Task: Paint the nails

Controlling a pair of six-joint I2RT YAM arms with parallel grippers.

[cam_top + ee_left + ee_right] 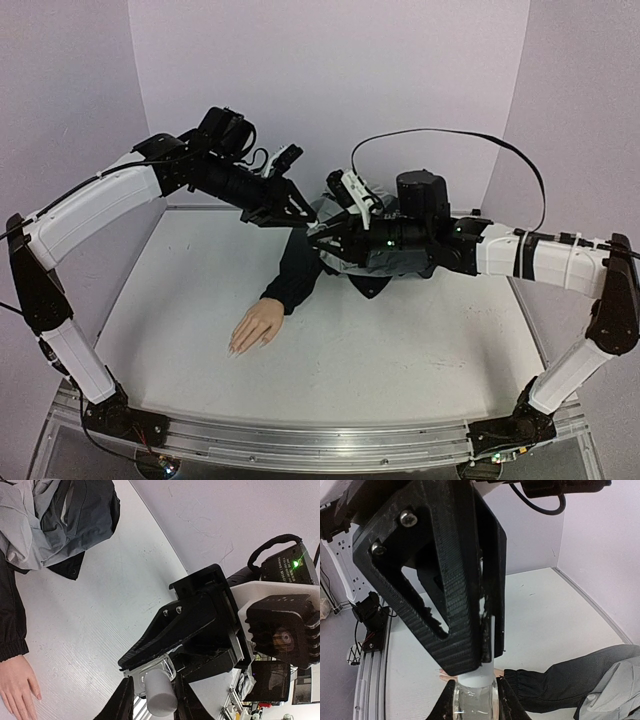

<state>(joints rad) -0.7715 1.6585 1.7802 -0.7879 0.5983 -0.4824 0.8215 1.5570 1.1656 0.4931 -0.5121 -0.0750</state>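
Observation:
The flesh-coloured mannequin hand [255, 327] lies palm down on the white table, with its dark sleeve [296, 272] running back to the right. Its pale nails [236, 349] point to the near left. The hand also shows in the left wrist view [16, 687]. High above the sleeve the two grippers meet. My right gripper [474, 706] is shut on the clear glass bottle [474, 705]. My left gripper [154, 706] is shut on the bottle's white cap [160, 696]. In the top view the left gripper [290, 207] and right gripper [328, 236] hide the bottle.
A crumpled grey and black jacket [50, 520] lies at the back of the table under my right arm [440, 240]. Pale walls close the back and sides. An aluminium rail [300, 442] runs along the near edge.

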